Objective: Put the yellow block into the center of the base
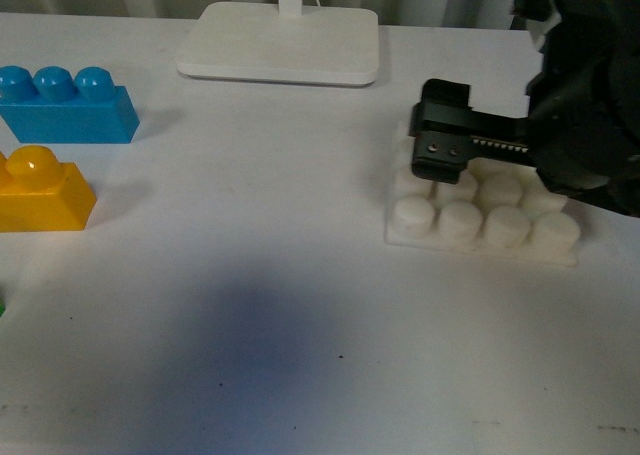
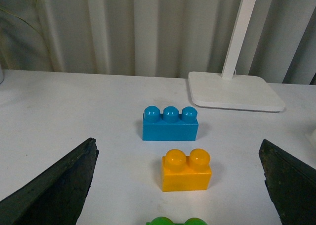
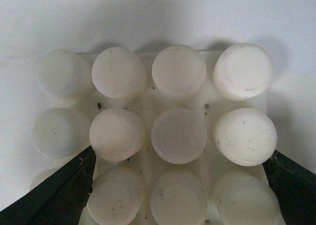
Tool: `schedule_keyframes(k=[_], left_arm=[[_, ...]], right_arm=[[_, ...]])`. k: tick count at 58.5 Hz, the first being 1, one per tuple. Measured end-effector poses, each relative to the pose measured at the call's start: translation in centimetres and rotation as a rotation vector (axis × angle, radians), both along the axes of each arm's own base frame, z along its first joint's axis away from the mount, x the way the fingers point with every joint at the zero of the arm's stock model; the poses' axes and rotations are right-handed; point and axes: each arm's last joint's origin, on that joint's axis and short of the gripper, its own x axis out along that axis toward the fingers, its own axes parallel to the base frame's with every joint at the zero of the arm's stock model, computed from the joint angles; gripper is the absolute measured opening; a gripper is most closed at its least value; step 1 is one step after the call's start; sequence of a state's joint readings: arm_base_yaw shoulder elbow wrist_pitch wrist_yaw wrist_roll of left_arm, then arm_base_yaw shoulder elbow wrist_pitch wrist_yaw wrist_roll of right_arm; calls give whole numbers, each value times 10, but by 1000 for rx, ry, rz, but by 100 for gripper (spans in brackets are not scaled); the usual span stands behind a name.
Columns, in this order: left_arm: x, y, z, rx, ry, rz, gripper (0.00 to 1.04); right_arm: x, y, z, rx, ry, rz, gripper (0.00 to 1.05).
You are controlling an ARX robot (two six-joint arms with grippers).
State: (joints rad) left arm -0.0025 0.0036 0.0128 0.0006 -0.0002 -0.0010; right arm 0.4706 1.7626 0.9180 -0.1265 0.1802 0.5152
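Observation:
The yellow block [image 1: 40,190] sits upright on the white table at the far left edge; it also shows in the left wrist view [image 2: 186,171]. My left gripper [image 2: 177,142] is open, with one finger [image 2: 54,190] on each side of the block and well clear of it. It is out of the front view. The white studded base [image 1: 480,225] lies at the right. My right gripper [image 1: 442,135] is closed on studs in the base's far part. In the right wrist view the base [image 3: 147,94] fills the frame between the jaws of the right gripper [image 3: 180,151].
A blue three-stud brick [image 1: 65,105] stands behind the yellow block, also in the left wrist view [image 2: 170,123]. A green brick [image 2: 177,221] peeks in just before the yellow one. The white lamp foot [image 1: 280,43] with its pole [image 2: 239,32] stands at the back.

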Motion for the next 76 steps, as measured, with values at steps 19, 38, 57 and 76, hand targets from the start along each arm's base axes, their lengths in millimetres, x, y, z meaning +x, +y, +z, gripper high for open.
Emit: schedule_keyframes(k=[19, 38, 57, 76], left_arm=[[0, 0, 0, 0, 0, 0, 98], [0, 0, 0, 0, 0, 0, 98], [0, 0, 0, 0, 0, 0, 98], [0, 0, 0, 0, 0, 0, 98]], right_arm=[[-4, 44, 2, 50, 2, -7, 96], [-1, 70, 0, 56, -1, -16, 96], [0, 86, 0, 87, 3, 0, 96], [0, 94, 3, 133, 16, 41, 96]])
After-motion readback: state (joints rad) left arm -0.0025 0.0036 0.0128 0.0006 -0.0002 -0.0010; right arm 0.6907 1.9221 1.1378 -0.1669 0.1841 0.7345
